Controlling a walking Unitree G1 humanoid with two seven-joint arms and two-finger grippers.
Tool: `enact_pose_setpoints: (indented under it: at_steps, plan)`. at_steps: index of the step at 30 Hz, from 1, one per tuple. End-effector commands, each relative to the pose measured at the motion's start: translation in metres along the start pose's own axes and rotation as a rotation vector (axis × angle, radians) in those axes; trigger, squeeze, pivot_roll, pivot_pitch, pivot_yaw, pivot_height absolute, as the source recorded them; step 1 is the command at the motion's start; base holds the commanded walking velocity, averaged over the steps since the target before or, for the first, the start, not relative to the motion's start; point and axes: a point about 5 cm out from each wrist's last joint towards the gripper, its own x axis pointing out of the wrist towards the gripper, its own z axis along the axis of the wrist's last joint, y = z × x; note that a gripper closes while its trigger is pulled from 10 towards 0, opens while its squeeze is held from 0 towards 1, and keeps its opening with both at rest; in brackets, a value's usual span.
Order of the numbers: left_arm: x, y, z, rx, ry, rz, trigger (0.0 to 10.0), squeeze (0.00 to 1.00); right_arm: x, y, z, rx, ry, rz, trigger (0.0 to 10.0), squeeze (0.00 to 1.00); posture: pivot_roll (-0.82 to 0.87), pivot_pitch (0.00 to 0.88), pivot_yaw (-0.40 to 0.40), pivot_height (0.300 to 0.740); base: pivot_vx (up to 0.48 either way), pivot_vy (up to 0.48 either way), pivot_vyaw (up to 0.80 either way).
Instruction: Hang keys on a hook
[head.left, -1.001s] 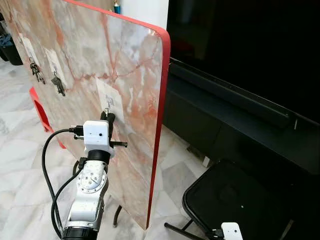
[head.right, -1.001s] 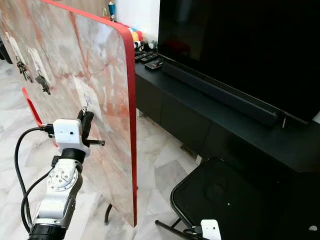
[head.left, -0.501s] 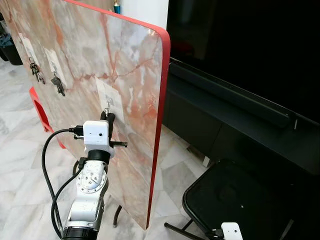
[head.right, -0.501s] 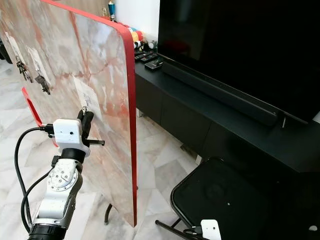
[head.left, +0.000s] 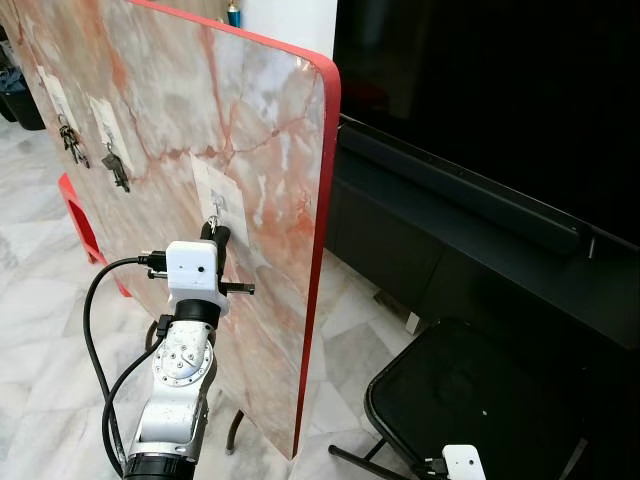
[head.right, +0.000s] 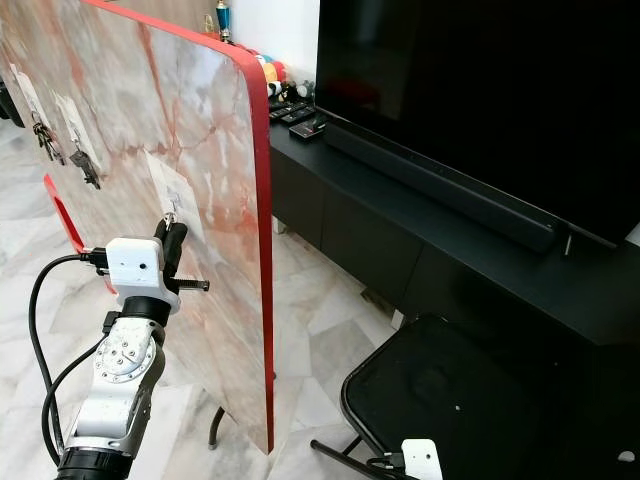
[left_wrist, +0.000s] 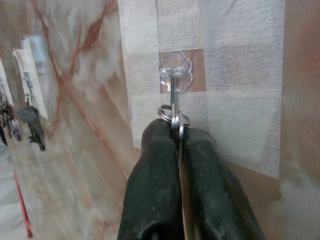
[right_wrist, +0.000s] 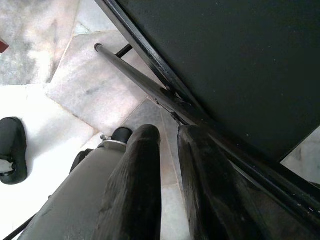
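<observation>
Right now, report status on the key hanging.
Left pincer shut on key ring at the clear hook. Right pincer idle by the black chair. Nothing blocking.
</observation>
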Motion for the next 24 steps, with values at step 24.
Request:
enact_pose_setpoints:
  at_steps: [24]
  plan:
    - [0.0008,-0.0018,0.012,0.009,-0.054,-0.021,10.0,0.0,0.0001,-0.0026,0.0025,-0.002,-0.006,-0.008,10.0,0.0,0.06,0.0,-0.084,0.74,0.0,0.0,0.0]
